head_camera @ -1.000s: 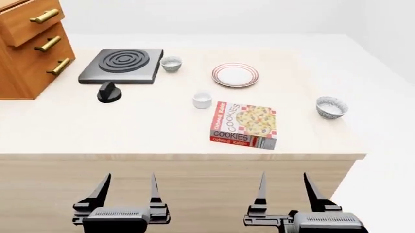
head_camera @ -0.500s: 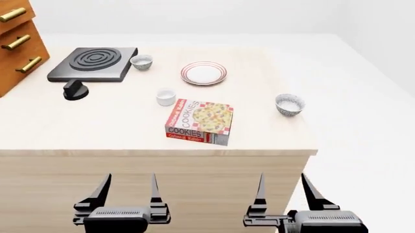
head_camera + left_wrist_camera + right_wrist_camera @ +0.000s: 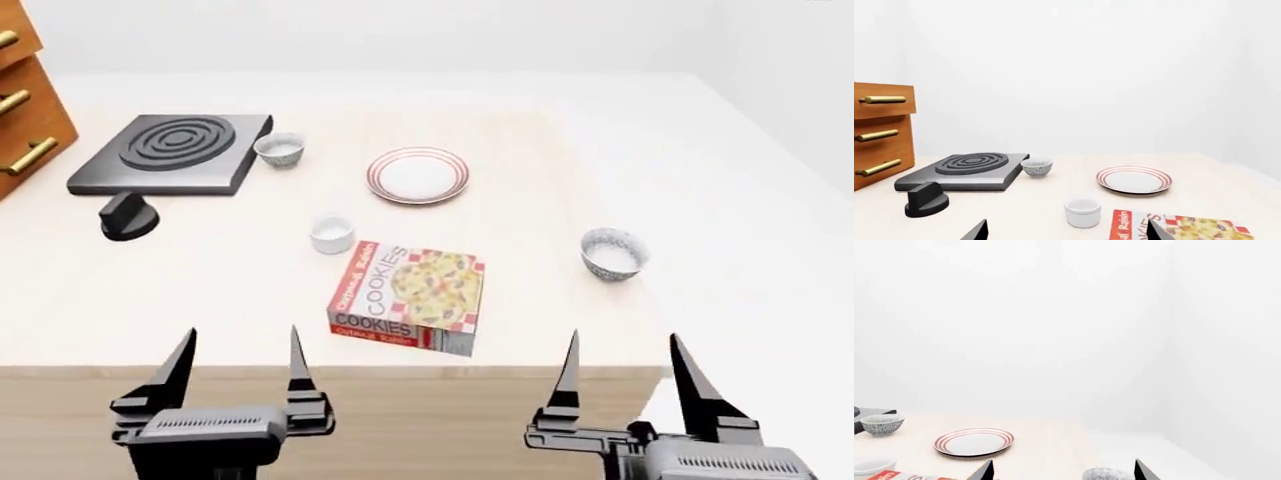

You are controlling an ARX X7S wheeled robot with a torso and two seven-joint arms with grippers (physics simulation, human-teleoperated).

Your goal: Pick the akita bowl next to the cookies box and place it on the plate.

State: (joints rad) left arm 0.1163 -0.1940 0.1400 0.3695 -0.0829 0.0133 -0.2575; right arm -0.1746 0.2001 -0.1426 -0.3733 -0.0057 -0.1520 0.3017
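Observation:
The akita bowl [image 3: 614,253] [image 3: 1106,474] stands alone at the right of the table, to the right of the cookies box [image 3: 407,295] [image 3: 1174,227]. The plate [image 3: 418,175] [image 3: 1134,179] [image 3: 974,442] lies farther back, bare. Both grippers hang off the table's near edge. My left gripper [image 3: 242,335] [image 3: 1067,234] is open and holds nothing. My right gripper [image 3: 623,340] [image 3: 1064,473] is open too, roughly in line with the akita bowl and well short of it.
A second patterned bowl [image 3: 278,149] [image 3: 1036,167] sits beside the black stove [image 3: 171,152]. A plain white cup [image 3: 332,235] [image 3: 1083,211] stands just behind the cookies box. A black knob [image 3: 128,216] and a wooden drawer cabinet [image 3: 20,100] are at the left.
The head view has shifted: table objects first slid left, then lower in the picture. Both grippers now sit a little higher and wider apart, still open.

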